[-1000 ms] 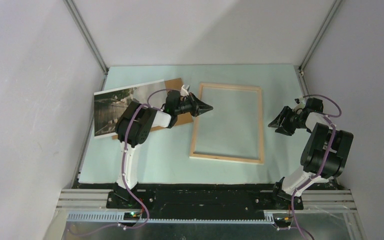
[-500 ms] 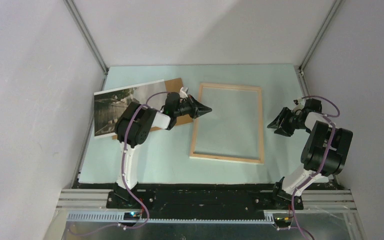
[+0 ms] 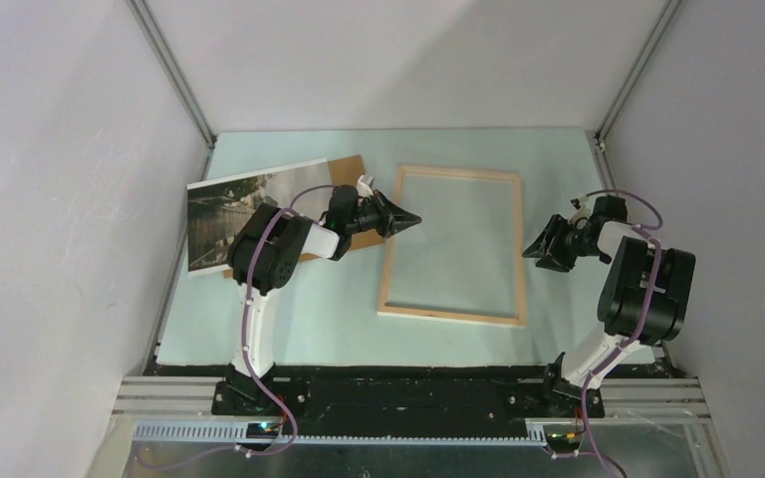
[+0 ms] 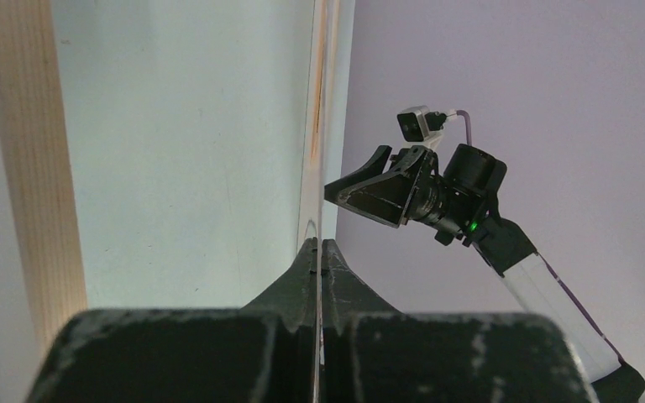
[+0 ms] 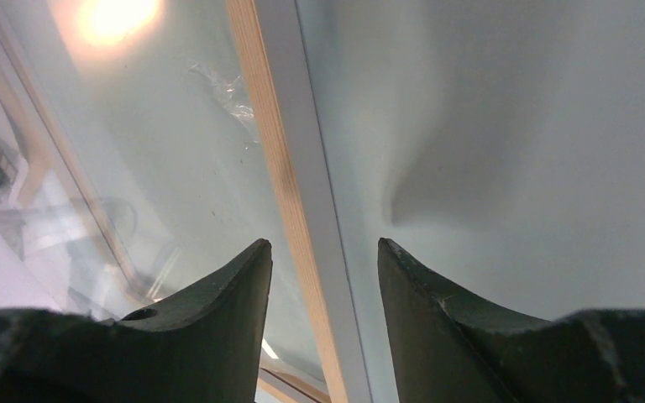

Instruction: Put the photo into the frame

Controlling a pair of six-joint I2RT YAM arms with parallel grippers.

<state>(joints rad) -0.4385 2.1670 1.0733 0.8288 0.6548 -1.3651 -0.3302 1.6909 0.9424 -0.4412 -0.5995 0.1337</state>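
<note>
Photo [image 3: 214,214], grey-toned, white-bordered; frame [image 3: 448,316], pale wood

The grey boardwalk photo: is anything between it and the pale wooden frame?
A brown board's bare end and the left arm: its shut left gripper hangs over the pale wooden frame's left rail. The brown board lies under the photo.

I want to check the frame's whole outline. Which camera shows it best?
Top external: all four rails of the frame show at once. The left wrist view shows only parts of two wooden rails, and the right wrist view only a stretch of one rail and parts of others.
</note>
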